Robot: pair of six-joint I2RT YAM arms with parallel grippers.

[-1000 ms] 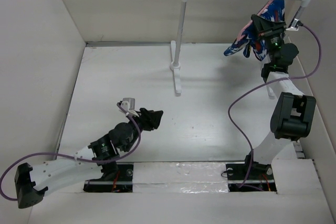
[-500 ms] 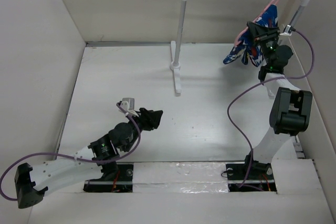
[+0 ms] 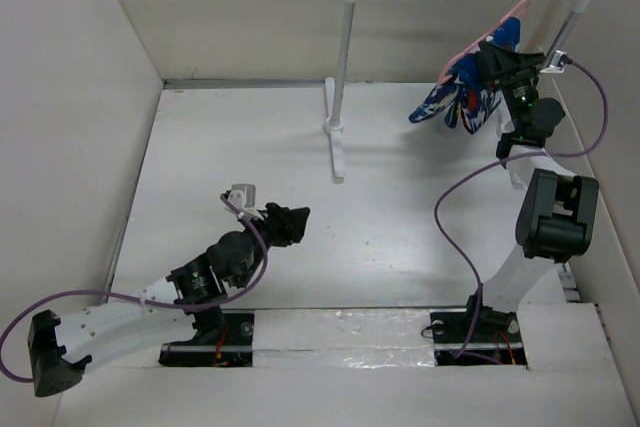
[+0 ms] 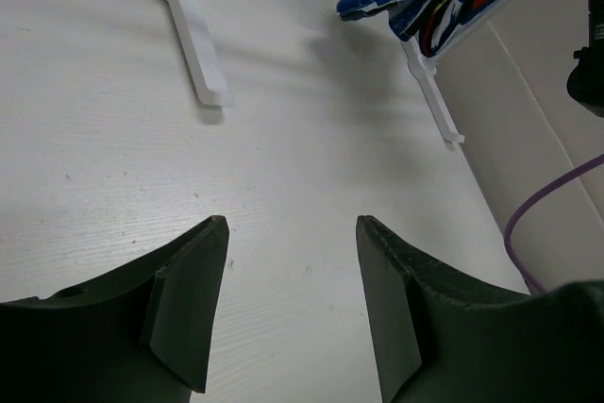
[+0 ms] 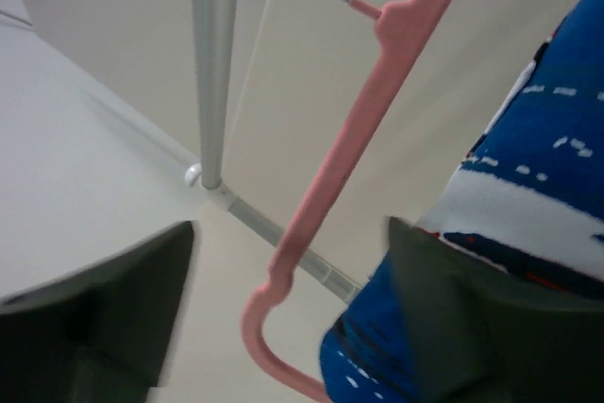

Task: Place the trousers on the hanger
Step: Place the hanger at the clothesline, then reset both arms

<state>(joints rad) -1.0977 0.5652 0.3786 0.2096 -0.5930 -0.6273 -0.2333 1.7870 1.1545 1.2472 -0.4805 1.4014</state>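
Right jaws wide apart around hanger [image 5: 344,129], holding nothing, arm reaching high, left jaws parted, empty, arm low

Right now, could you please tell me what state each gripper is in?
Left gripper: open, holding nothing.
Right gripper: open; the hanger passes between its fingers, not gripped.
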